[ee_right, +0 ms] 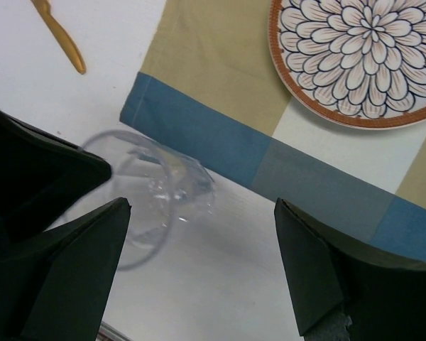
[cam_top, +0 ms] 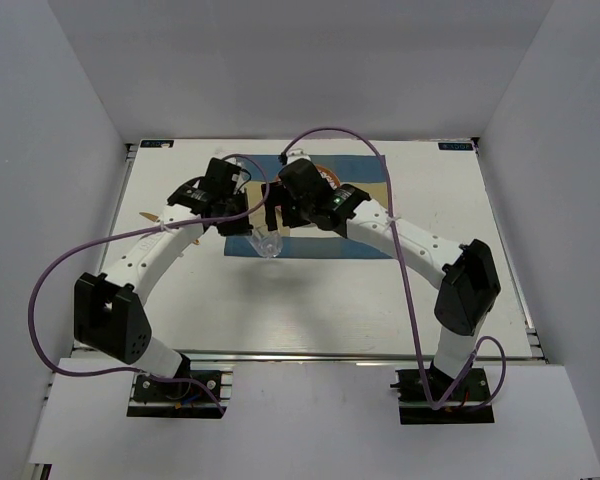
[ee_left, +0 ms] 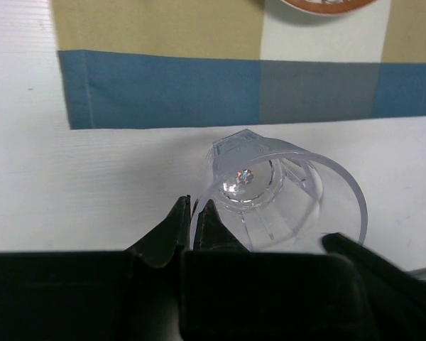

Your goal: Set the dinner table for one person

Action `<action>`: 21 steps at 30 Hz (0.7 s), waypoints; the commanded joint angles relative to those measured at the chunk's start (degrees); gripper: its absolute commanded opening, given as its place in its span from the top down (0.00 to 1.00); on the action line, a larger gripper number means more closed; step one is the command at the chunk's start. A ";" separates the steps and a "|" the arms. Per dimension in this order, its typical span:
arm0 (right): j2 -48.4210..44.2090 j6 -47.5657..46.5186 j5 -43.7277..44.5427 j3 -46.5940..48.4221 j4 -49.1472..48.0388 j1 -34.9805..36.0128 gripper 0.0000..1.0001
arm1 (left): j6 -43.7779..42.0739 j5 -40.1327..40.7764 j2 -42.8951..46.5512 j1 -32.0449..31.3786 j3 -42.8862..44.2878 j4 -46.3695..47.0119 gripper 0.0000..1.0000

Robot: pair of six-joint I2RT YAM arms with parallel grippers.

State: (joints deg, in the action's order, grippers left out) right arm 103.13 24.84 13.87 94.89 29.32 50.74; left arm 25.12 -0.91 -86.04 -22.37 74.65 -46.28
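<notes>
1. Tabletop (cam_top: 330, 300): white, spread beneath both arms, bearing placemat (ee_right: 213, 64) with plate (ee_right: 362, 57).
2. Left jaws: clamped on rim of clear cup (ee_left: 284, 192), tipped sideways beside placemat.
3. Right jaws: apart above cup.

Tipped glass (ee_right: 163, 192) at placemat (ee_right: 199, 78) edge, plate (ee_right: 362, 57) beyond, gold utensil (ee_right: 60, 35) to its side, open dinner table (cam_top: 330, 300) nearer.
</notes>
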 commanded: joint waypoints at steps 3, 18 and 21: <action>-1.97 1.62 0.20 0.46 -4.45 1.29 0.13 | 0.01 -2.52 2.37 -1.88 1.46 1.54 1.00; 4.89 0.73 4.41 3.72 0.12 2.43 1.00 | 1.77 -1.73 5.18 -2.41 5.06 1.54 0.91; 3.66 1.44 5.64 2.50 -1.28 2.52 1.00 | 4.49 0.11 7.45 -2.41 3.93 3.38 0.60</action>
State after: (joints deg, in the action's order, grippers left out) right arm 109.10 23.64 17.17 97.21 30.68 53.19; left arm 24.47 -1.63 -84.47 -25.71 76.99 -46.96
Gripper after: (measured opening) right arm 0.194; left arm 0.331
